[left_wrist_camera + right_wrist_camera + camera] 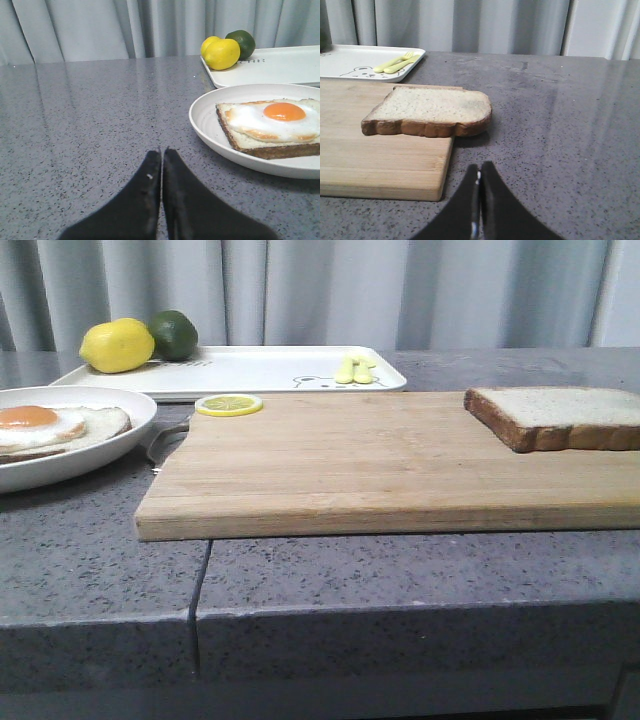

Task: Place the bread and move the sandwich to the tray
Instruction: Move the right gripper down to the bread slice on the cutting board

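Fingers of the right gripper pressed together, empty, low over the table; left gripper likewise closed and empty. Bread just ahead of the right fingers, flat on the cutting board, one end overhanging the board's edge. Likely light, soft, crushable; the overhanging crust looks the best hold. Sandwich, open-faced with a fried egg, sits in a white plate. Tray carries lemon, lime, yellow cutlery.
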Available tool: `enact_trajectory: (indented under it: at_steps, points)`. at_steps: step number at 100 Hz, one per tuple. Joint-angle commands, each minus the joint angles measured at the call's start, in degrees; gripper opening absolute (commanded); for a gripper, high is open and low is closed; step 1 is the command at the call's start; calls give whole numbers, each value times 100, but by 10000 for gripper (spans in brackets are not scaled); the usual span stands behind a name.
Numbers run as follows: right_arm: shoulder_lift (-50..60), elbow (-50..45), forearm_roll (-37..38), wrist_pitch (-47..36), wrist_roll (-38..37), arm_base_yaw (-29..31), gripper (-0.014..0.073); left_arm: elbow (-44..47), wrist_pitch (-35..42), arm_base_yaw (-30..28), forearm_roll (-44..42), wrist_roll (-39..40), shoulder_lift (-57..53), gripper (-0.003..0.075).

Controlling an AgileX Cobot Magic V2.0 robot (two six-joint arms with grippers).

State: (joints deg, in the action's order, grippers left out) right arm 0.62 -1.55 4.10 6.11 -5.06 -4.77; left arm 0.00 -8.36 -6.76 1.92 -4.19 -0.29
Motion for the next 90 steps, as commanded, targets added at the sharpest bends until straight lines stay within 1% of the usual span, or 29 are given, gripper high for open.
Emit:
enact_trajectory:
  at_steps: [1, 46, 56, 61, 69, 81, 87, 90]
  points:
    - [87, -17, 70, -406, 24, 32, -69, 89, 437, 42, 52, 63, -175, -20]
    - [87, -17, 70, -406, 24, 32, -69, 89, 481, 42, 52, 63, -175, -20]
    - [87, -17, 70, -414, 24, 32, -69, 89, 638, 42, 64, 63, -175, -20]
    - [87, -12, 70, -561, 24, 32, -69, 89, 793, 42, 91, 63, -175, -19]
    - [87, -12, 70, -1014, 24, 32, -69, 66, 945, 42, 288, 63, -175, -20]
    - [87, -12, 7, -1802, 18, 32, -69, -86, 901, 42, 960, 63, -175, -20]
    - [87, 7, -186, -2275, 18, 32, -69, -232, 836, 42, 1221, 63, -175, -20]
    - [87, 54, -288, -2337, 18, 32, -69, -328, 763, 42, 1274, 63, -175, -20]
